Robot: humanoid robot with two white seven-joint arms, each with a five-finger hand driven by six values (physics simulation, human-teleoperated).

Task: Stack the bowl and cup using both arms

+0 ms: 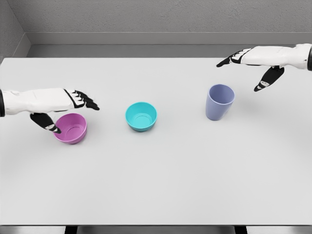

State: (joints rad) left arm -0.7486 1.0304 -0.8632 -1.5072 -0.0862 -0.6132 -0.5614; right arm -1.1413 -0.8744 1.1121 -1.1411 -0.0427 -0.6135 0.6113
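Note:
A pink bowl (71,128) sits on the white table (156,185) at the left. A teal bowl (141,116) stands near the middle. A lavender cup (219,101) stands upright to the right. My left hand (68,113) hovers over the pink bowl's far-left rim, fingers spread above it and thumb hanging at its left edge, holding nothing. My right hand (246,70) hangs open above and to the right of the cup, clear of it, fingers pointing left and thumb pointing down.
Grey walls rise behind the table's far edge (156,58). The table's front edge (156,225) runs along the bottom of the view.

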